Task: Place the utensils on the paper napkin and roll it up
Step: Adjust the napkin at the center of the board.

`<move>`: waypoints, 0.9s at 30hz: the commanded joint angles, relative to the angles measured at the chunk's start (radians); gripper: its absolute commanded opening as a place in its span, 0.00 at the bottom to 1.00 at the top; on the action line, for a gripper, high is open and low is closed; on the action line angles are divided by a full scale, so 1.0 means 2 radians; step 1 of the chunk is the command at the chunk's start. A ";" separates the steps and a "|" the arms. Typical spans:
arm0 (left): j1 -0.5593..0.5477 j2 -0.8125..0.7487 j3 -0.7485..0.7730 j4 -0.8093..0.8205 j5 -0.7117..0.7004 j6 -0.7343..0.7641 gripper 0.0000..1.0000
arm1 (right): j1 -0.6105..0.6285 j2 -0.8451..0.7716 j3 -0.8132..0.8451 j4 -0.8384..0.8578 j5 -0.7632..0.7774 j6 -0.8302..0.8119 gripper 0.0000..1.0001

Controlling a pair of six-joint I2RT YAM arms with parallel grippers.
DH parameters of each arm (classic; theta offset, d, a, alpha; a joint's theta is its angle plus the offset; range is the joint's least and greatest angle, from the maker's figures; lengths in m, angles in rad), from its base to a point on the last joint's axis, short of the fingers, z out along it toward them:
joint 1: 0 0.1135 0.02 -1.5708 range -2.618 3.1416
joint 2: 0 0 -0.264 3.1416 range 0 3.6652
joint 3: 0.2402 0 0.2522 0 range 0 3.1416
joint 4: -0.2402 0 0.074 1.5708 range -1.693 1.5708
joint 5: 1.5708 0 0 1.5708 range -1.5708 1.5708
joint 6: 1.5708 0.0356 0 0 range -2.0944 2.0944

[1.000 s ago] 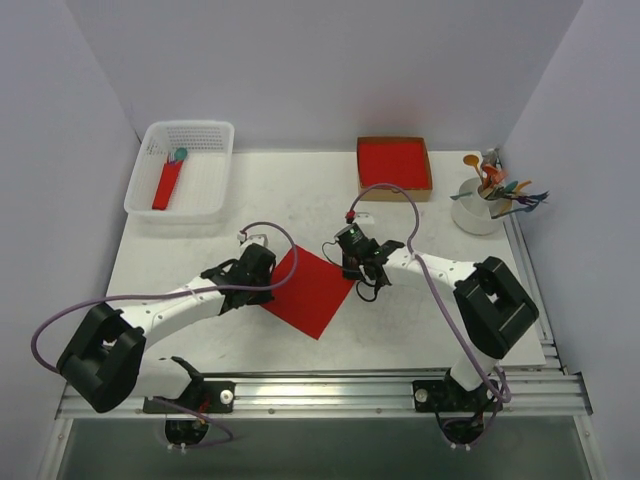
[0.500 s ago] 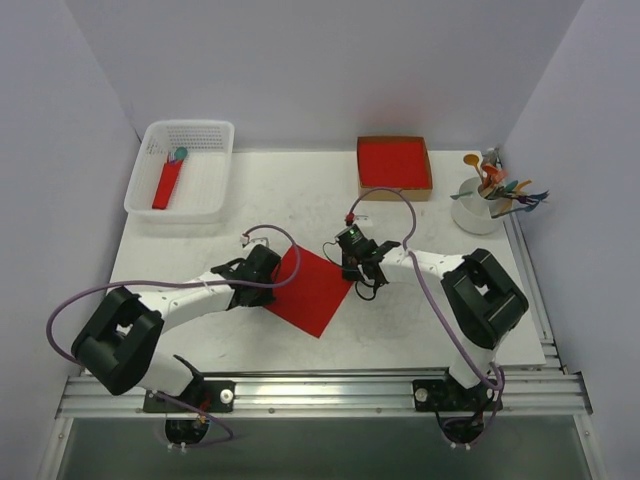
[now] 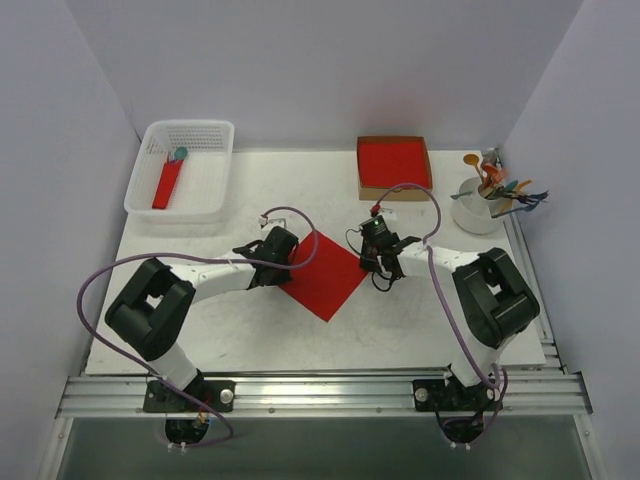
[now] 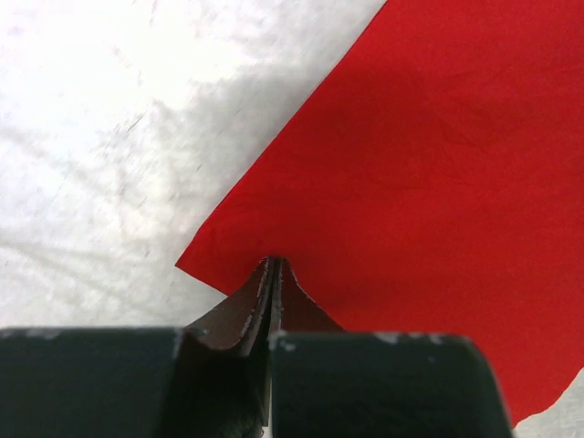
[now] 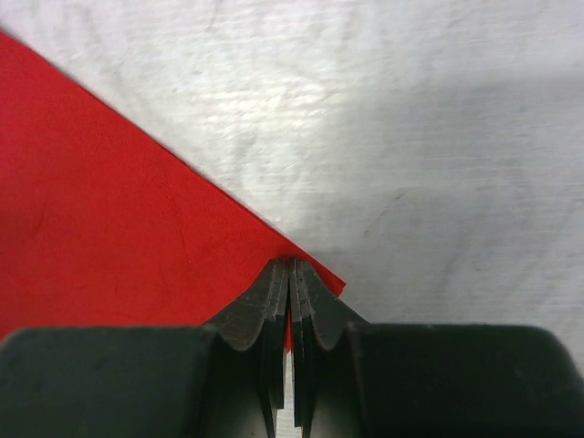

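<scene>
The flat red paper napkin [image 3: 325,282] has opposite corners pinched by left gripper [image 4: 274,265] and right gripper [image 5: 292,266].

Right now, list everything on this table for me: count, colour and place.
paper napkin: one, bright red, flat at mid-table, turned like a diamond
basket: one, white, far left corner
roll: one, red with a teal spoon head, lying in the basket
cardboard box: one, brown, far middle
napkin stack: one, red, inside the cardboard box
cup: one, white, far right
cutlery: one bunch, orange, teal and purple, standing in the cup
table: one, white
left gripper: one, black, shut on the napkin's left corner
right gripper: one, black, shut on the napkin's right corner
</scene>
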 commanded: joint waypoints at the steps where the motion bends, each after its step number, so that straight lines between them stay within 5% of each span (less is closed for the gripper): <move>1: 0.003 0.042 0.031 0.021 0.010 0.032 0.02 | -0.029 -0.010 -0.020 -0.031 0.012 -0.012 0.00; 10: 0.018 0.123 0.109 0.048 0.066 0.063 0.02 | -0.067 -0.029 -0.043 -0.031 0.011 -0.006 0.00; 18: 0.019 0.119 0.135 0.053 0.085 0.064 0.02 | -0.102 -0.029 -0.019 -0.038 -0.011 -0.024 0.00; 24: 0.019 0.080 0.151 0.020 0.101 0.072 0.02 | -0.112 -0.060 0.047 -0.088 -0.006 -0.041 0.16; 25: 0.019 0.074 0.153 0.014 0.102 0.073 0.03 | -0.115 -0.066 0.055 -0.094 -0.001 -0.044 0.32; 27: 0.019 0.054 0.161 -0.004 0.102 0.080 0.06 | -0.128 -0.092 0.072 -0.106 -0.003 -0.049 0.39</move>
